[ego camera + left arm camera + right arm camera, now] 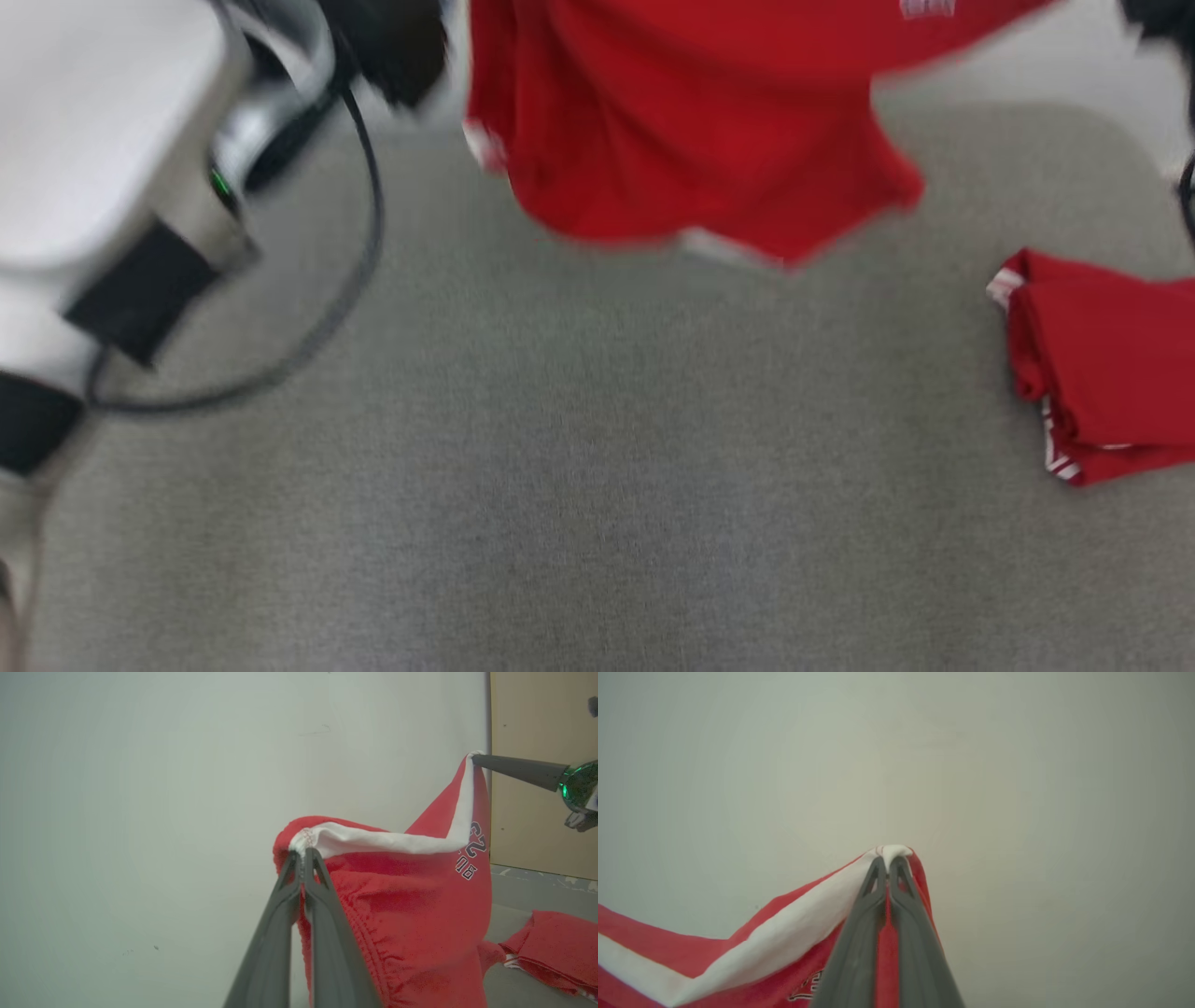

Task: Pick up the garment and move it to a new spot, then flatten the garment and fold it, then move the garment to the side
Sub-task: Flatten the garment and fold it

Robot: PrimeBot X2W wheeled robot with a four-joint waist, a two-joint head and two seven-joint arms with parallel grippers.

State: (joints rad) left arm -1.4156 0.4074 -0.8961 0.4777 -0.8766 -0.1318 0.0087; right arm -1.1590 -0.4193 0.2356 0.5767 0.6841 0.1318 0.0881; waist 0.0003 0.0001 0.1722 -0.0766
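Note:
The garment (691, 131) is a pair of red shorts with a white side stripe, hanging in the air above the grey table, blurred in the head view. My left gripper (302, 855) is shut on one end of the white stripe (373, 841). My right gripper (887, 859) is shut on the other end of the stripe (784, 924); its dark fingers (518, 769) also show at the right of the left wrist view. The garment (411, 914) droops between the two grips, with black and white print near the right corner.
A second red garment (1102, 364) lies folded at the table's right edge, and shows again as the folded red garment (556, 947) low in the left wrist view. The grey table (579, 467) spreads below. My pale left arm and its black cable (364, 205) fill the upper left.

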